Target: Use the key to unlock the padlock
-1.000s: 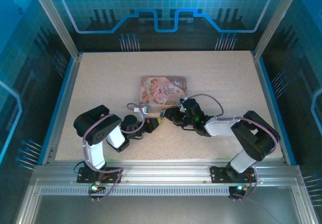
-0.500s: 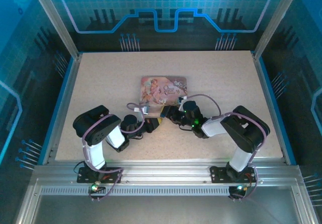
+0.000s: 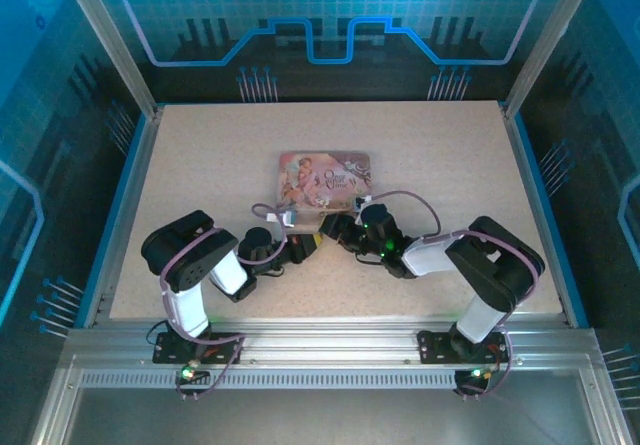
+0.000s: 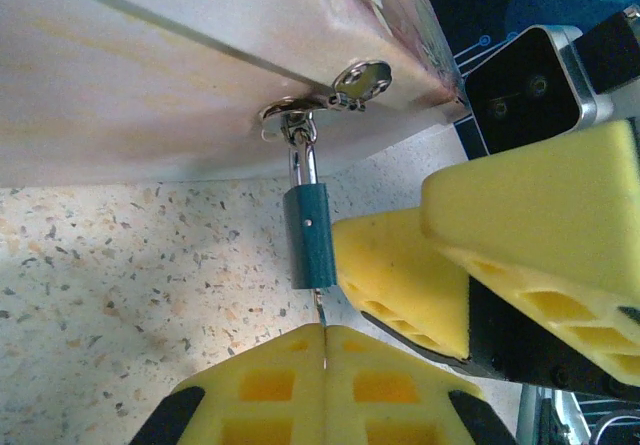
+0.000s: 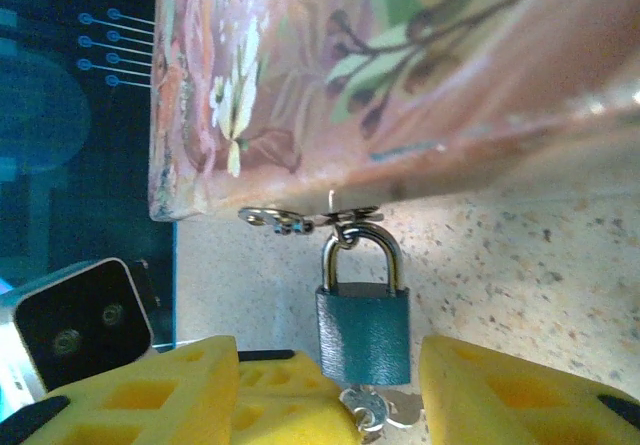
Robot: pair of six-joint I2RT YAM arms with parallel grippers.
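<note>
A small teal padlock (image 5: 364,335) hangs by its shut silvery shackle (image 5: 362,255) from the hasp of the pink tin (image 5: 400,75). In the left wrist view the padlock (image 4: 310,235) is seen edge-on, and the thin key (image 4: 322,313) enters its bottom end. My left gripper (image 4: 325,333) is shut on that key, pads pressed together. The key's silvery head (image 5: 400,407) shows just under the padlock body. My right gripper (image 5: 328,353) is open and straddles the padlock, one yellow finger (image 5: 520,395) on either side. Both grippers meet in front of the tin (image 3: 325,178).
The tin's hasp (image 4: 350,80) juts out above the speckled table (image 4: 120,265). The right gripper's yellow fingers (image 4: 400,275) crowd the padlock's right side. Blue side walls (image 3: 120,205) border the table; open tabletop lies behind and beside the tin.
The right arm's elbow has swung and its gripper has edged a little left toward the left gripper. The left arm has stayed where it was.
</note>
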